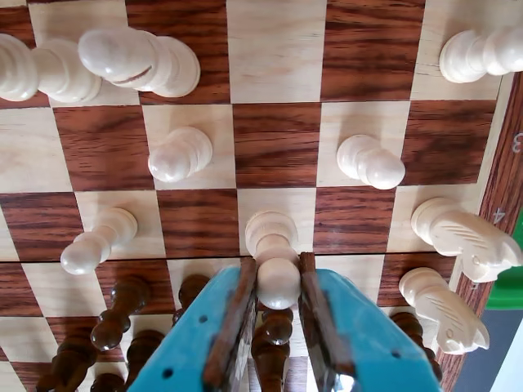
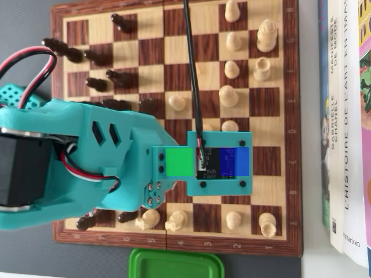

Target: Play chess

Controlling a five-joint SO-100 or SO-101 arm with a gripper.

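In the wrist view my teal gripper (image 1: 276,265) comes in from the bottom edge. Its two brown-padded jaws press on both sides of the round head of a white pawn (image 1: 272,233). The pawn is held just above the wooden chessboard (image 1: 278,139), over a light square just beyond several dark pieces (image 1: 118,314). In the overhead view the teal arm (image 2: 87,162) and its camera mount (image 2: 220,162) cover the board's middle left. They hide the gripper and the held pawn.
Other white pawns (image 1: 178,155) (image 1: 372,162) (image 1: 98,241) stand close by, and two white knights (image 1: 466,237) (image 1: 437,310) stand at the bottom board edge. Larger white pieces (image 1: 139,61) stand further off. A green container (image 2: 175,263) lies below the board and books (image 2: 348,116) lie to its right.
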